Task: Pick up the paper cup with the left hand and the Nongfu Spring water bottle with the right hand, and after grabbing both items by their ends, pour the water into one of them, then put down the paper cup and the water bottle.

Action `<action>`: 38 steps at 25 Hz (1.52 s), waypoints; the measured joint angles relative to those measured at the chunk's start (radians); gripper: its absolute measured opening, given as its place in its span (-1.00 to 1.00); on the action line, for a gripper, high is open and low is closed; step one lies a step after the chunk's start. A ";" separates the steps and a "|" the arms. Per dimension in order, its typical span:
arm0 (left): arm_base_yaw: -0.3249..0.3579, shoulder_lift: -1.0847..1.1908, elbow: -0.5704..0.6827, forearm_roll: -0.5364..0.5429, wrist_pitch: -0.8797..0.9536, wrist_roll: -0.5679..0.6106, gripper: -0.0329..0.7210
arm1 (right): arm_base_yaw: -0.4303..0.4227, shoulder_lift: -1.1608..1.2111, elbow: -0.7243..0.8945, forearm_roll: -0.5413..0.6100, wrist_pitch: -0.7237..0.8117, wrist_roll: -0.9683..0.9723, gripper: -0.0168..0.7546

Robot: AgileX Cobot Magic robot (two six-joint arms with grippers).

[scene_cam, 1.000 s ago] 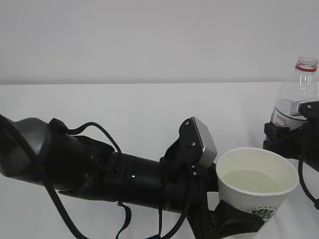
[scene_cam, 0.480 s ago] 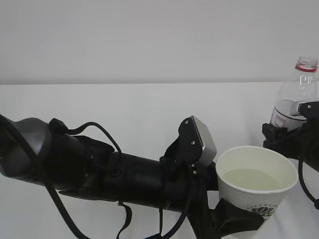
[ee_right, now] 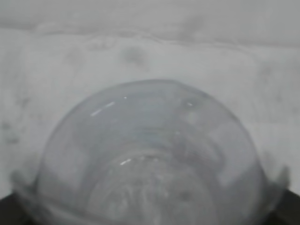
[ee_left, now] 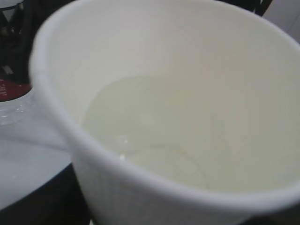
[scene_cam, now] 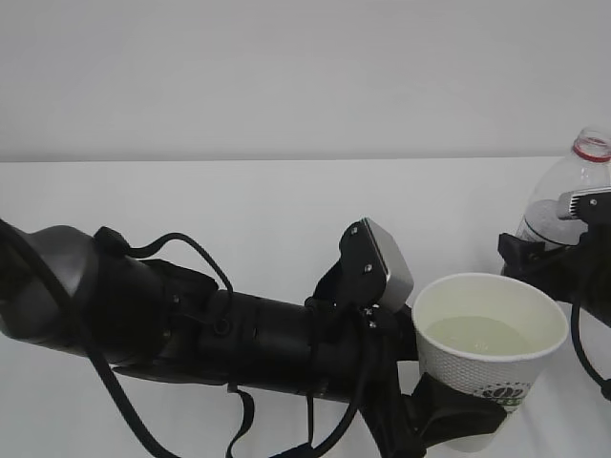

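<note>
Lowered since before, the Nongfu Spring water bottle [scene_cam: 573, 196] is being set down; the right hand's [scene_cam: 558, 262] jaw state cannot be told, while the paper cup [scene_cam: 487, 358] is clamped by the left hand [scene_cam: 449, 420] and must be lowered next.

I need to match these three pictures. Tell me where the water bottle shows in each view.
Exterior view: the Nongfu Spring water bottle stands at the far right edge, behind the paper cup.
Left wrist view: only a bit of its red label and clear body shows at the left edge, beside the cup.
Right wrist view: its clear rounded body fills the lower middle, very close and blurred.
Shared landmark: the white table, in all three.
</note>
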 joint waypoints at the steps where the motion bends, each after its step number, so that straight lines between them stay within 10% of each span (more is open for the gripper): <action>1: 0.000 0.000 0.000 0.000 0.000 0.000 0.46 | 0.000 0.000 0.000 0.000 0.000 0.000 0.57; 38: 0.000 0.000 0.000 0.000 0.000 0.000 0.46 | 0.000 -0.226 0.010 -0.007 0.316 0.012 0.76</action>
